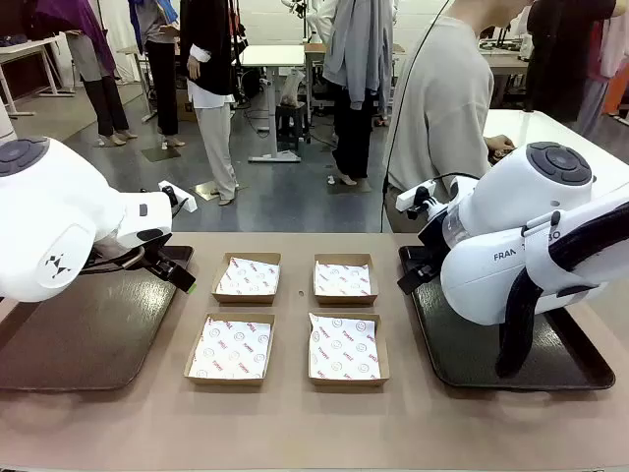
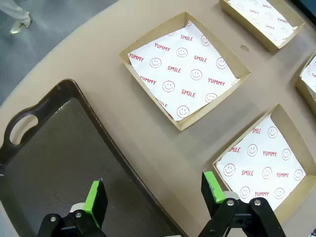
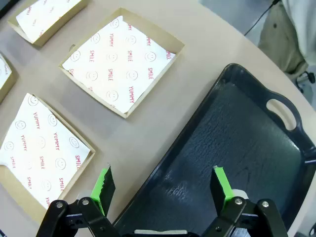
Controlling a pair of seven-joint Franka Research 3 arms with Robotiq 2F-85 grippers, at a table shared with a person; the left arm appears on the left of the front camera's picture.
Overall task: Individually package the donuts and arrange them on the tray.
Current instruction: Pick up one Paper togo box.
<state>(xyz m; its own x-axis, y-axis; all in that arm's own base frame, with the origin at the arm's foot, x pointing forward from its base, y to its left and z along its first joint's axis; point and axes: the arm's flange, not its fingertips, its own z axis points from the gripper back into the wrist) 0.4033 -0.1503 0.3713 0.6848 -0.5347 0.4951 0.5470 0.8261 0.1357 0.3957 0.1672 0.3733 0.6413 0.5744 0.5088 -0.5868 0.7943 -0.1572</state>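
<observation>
From here I see four boxes (image 1: 232,348) of plain brown matt cardboard, each lined with thin white printed paper (image 2: 186,74). The left tray (image 2: 54,163) and the right tray (image 3: 247,148) look like dark plastic with a faintly grained, dull sheen. The table (image 1: 295,423) is smooth and matt.

Red words "SMILE" and "YUMMY", set among smiley faces, repeat across the white paper liners (image 2: 190,74) in the square brown cardboard boxes (image 2: 153,33), while the white right robot arm (image 1: 511,231) bears black letters "FRAN".

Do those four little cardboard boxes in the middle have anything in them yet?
Empty: all four cardboard boxes show bare smiley-printed paper lining, with nothing lying on it.
</observation>
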